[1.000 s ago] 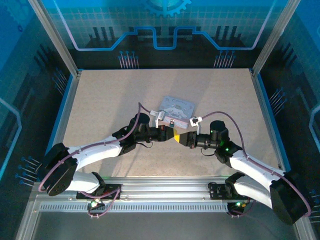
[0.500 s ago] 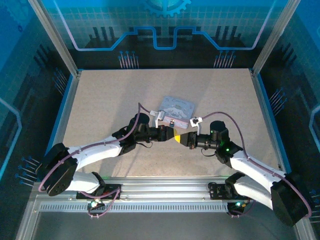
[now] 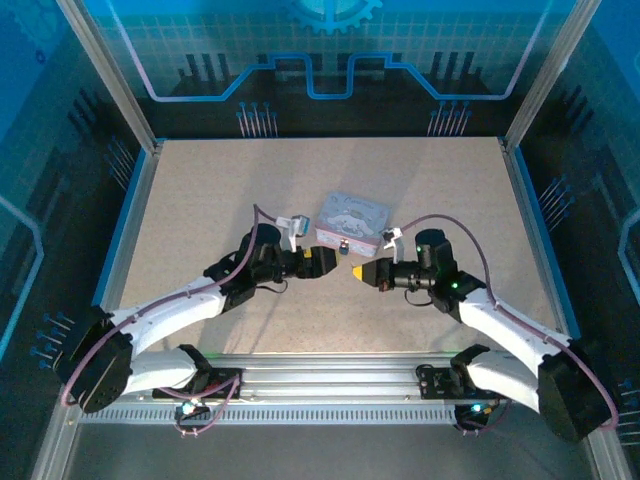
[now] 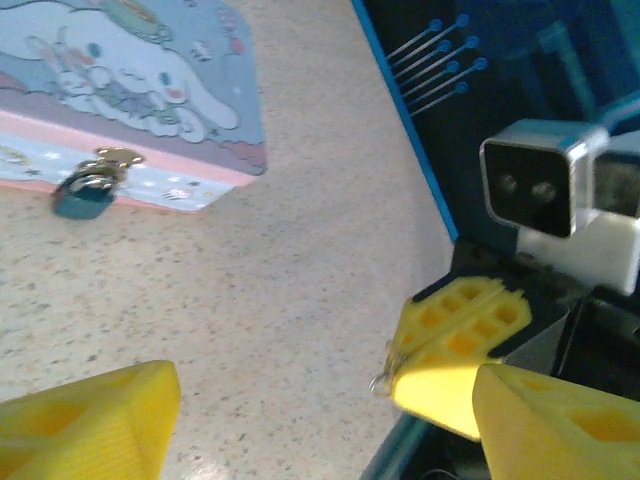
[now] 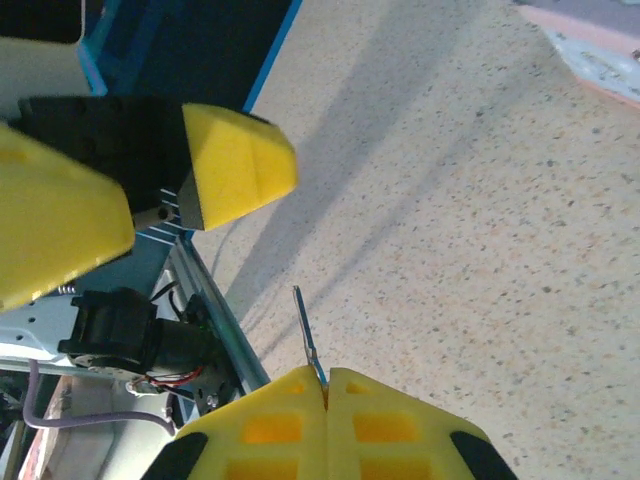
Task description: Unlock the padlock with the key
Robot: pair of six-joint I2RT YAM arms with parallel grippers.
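1. Change: a sec earlier the two grippers were nose to nose just on the near side of the pastel blue cartoon-printed tin box (image 3: 350, 213). Now they'd parted, w/ a strip of bare speckled beige table (image 3: 200, 200) btw them.
2. The left gripper (image 3: 322, 262) had gone from shut to wide open & backed off a little toward the table's left edge. Nothing sat btw its yellow pads (image 4: 90, 420) in the left wrist view.
3. The right gripper (image 3: 357, 271) was clamped tight, pads pressed flat together. It pinched the thin greyish metal key (image 5: 306, 335) at the very tips, w/ the shaft poking out past them.
4. Meaning, prob.: hand-over done, so the key was w/ the right gripper alone, ready for insertion. The unlocking itself hadn't started.
5. The small dark-teal metal padlock (image 4: 84, 196) hung from a gold hasp (image 4: 110, 160) on the box's near side wall, low by the table. Shackle looked closed, though blurry. Box sat approx mid-table, a bit toward the far edge.
6. The key was near the padlock but apart from it & not aimed at it. Keyhole was too small to make out.
7. Next, prob.: the right gripper needs to turn the key toward the lock body. The left gripper, being empty, could steady the lock or box. Risk: a thin tip-pinch could let the key twist or slip.
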